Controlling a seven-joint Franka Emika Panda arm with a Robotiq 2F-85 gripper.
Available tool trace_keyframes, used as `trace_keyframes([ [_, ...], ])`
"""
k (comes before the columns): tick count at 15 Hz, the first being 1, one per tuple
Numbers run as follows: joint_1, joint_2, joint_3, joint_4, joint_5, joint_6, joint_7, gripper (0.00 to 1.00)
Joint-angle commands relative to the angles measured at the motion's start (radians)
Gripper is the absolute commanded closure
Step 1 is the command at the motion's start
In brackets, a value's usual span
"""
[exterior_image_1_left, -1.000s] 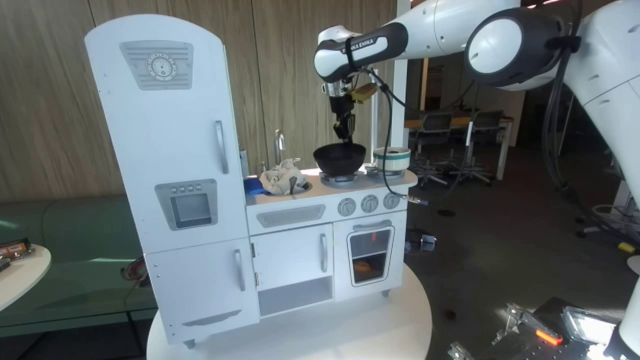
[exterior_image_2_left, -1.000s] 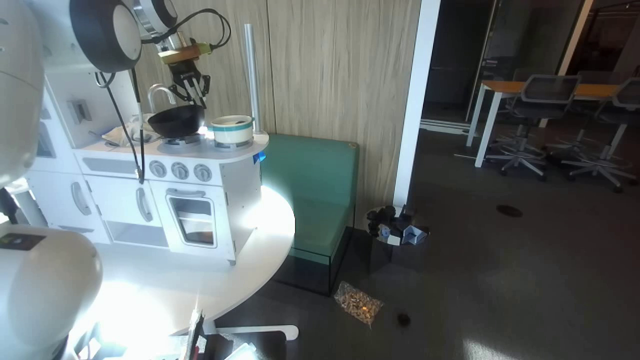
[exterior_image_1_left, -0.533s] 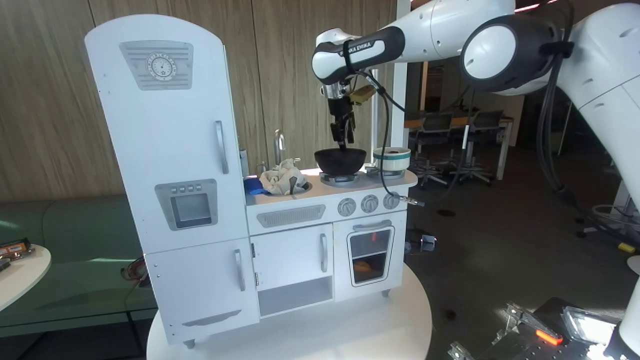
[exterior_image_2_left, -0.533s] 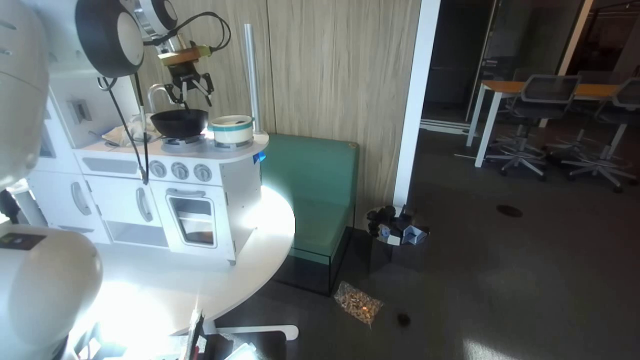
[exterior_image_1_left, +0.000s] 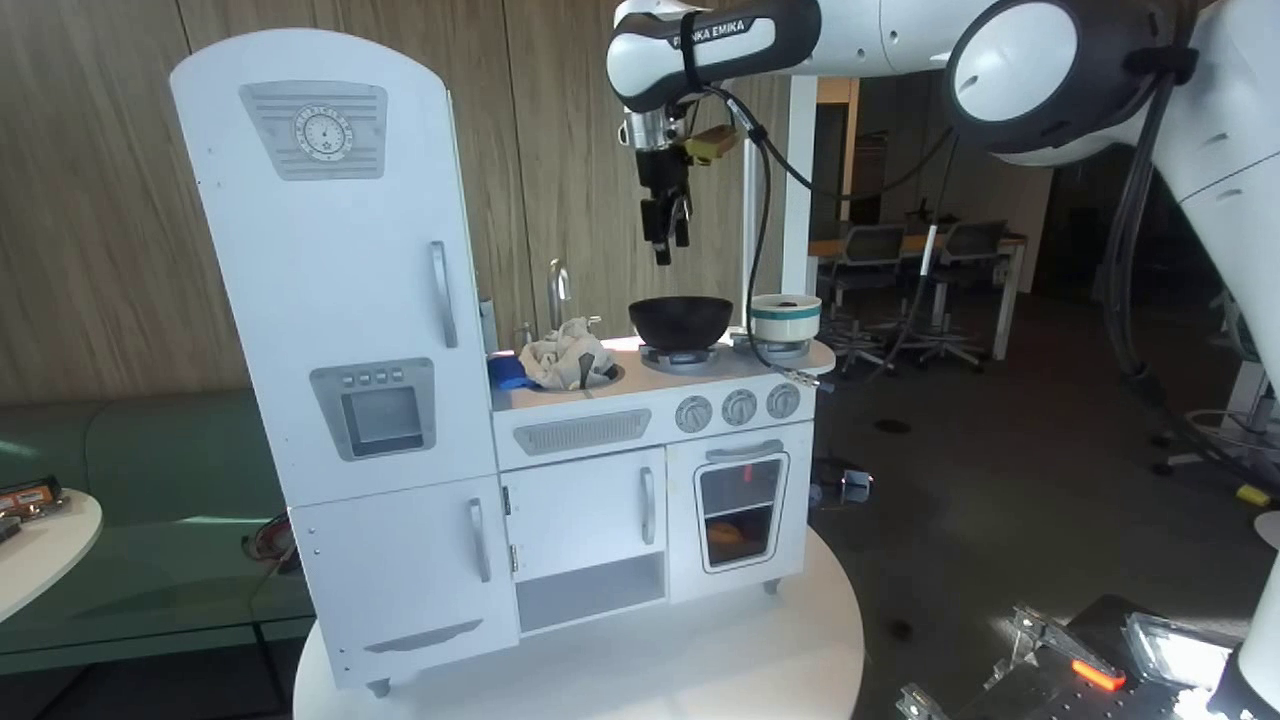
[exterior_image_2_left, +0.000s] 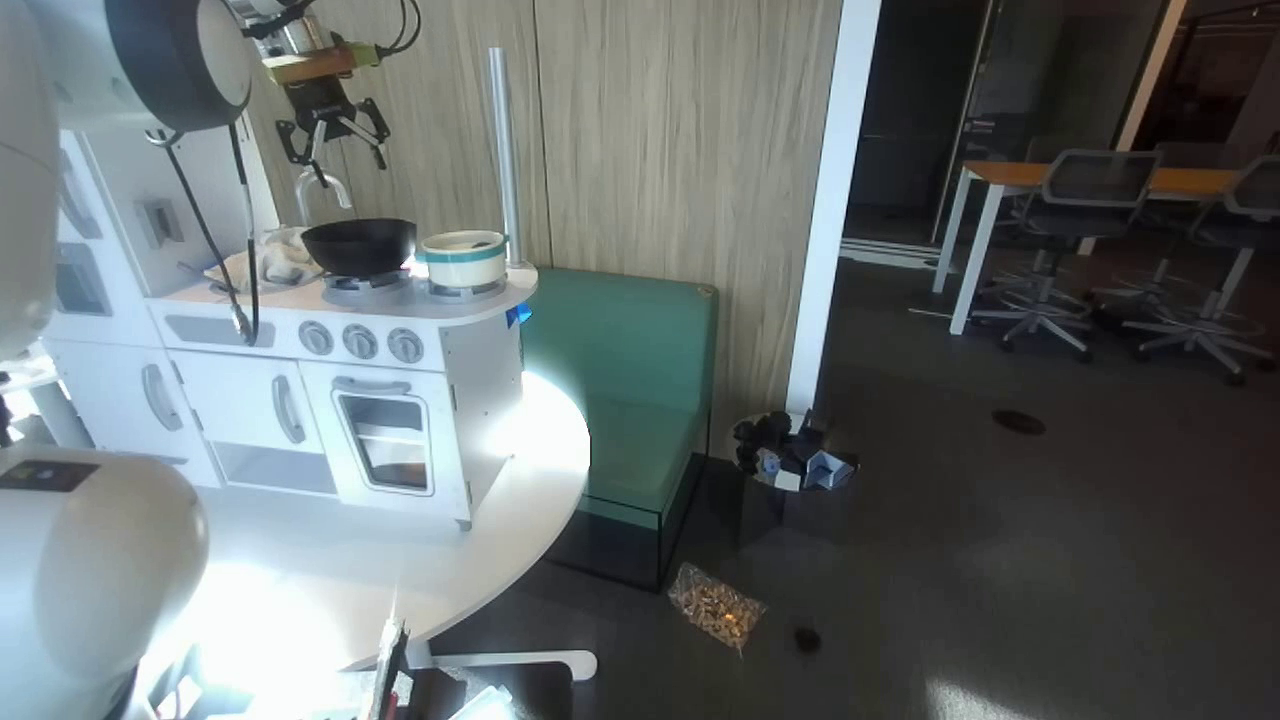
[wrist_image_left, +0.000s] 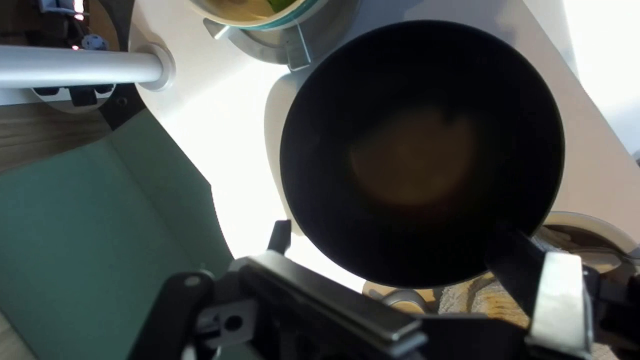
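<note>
My gripper (exterior_image_2_left: 350, 170) hangs in the air above the play kitchen's stove, its fingers spread wide with nothing between them. Straight below sits a black pan (exterior_image_1_left: 681, 323), level on a grey burner and apart from the fingertips. In the wrist view the pan's round inside (wrist_image_left: 425, 235) fills the middle. A dim brownish patch (wrist_image_left: 417, 160) shows on its bottom; whether it is a separate thing I cannot tell. Beside the pan, on the neighbouring burner, stands a white pot (exterior_image_2_left: 463, 262) with a teal band. Something green lies inside that pot in the wrist view.
A light cloth (exterior_image_1_left: 567, 355) is bunched in the sink, near a curved faucet (exterior_image_1_left: 557, 290). The tall white toy fridge (exterior_image_1_left: 330, 250) rises beside the counter. An upright metal pole (exterior_image_2_left: 505, 160) stands behind the pot. A cable (exterior_image_1_left: 762, 260) dangles from the arm before the stove.
The gripper has let go of the pan's rim, opened wide and risen well above it. The pan, tilted a second ago, has dropped level onto the burner.
</note>
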Motion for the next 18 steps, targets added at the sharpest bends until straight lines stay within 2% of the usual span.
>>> trace_keyframes([
  [1,0.016,-0.087,0.028,-0.082,0.002,-0.039,-0.053,0.0],
  [7,0.037,-0.203,0.097,-0.301,0.01,-0.09,-0.182,0.0],
  [10,0.044,-0.262,0.121,-0.435,-0.031,-0.05,-0.246,0.0],
  [11,0.047,-0.182,0.113,-0.316,-0.01,-0.086,-0.194,0.0],
  [14,0.062,-0.215,0.106,-0.382,-0.018,-0.08,-0.22,0.0],
  [17,0.061,-0.227,0.106,-0.396,-0.02,-0.075,-0.226,0.0],
  [18,0.05,-0.232,0.116,-0.422,0.009,-0.027,-0.258,0.0],
])
